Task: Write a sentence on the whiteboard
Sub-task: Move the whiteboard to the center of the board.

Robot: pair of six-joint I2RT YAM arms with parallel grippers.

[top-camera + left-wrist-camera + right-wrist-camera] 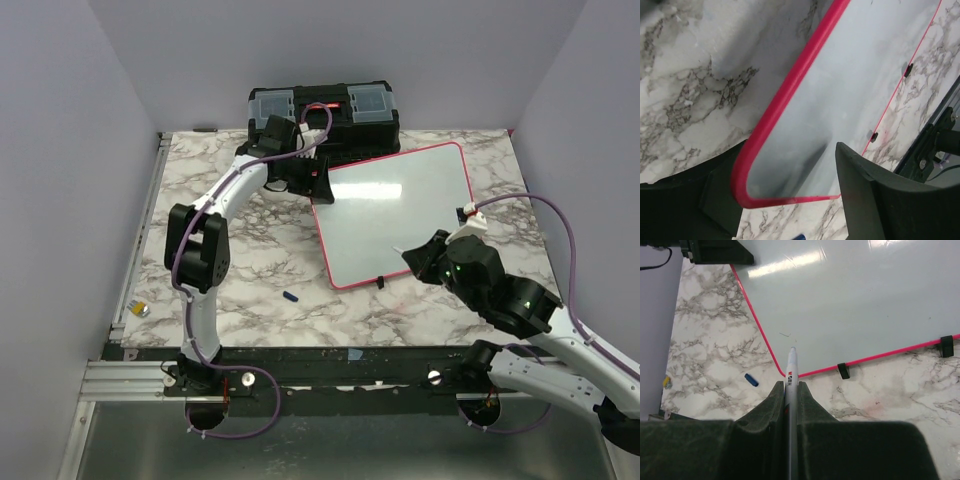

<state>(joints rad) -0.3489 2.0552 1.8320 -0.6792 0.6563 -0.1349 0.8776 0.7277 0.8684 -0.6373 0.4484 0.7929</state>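
Left end effector (790,192) straddles one whiteboard (855,85) corner's rim

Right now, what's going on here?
The right claw is shut on a pen, its tip over the whiteboard's near part. The left claw straddles the board's far-left corner; whether it grips is unclear. No sentence is on the board.
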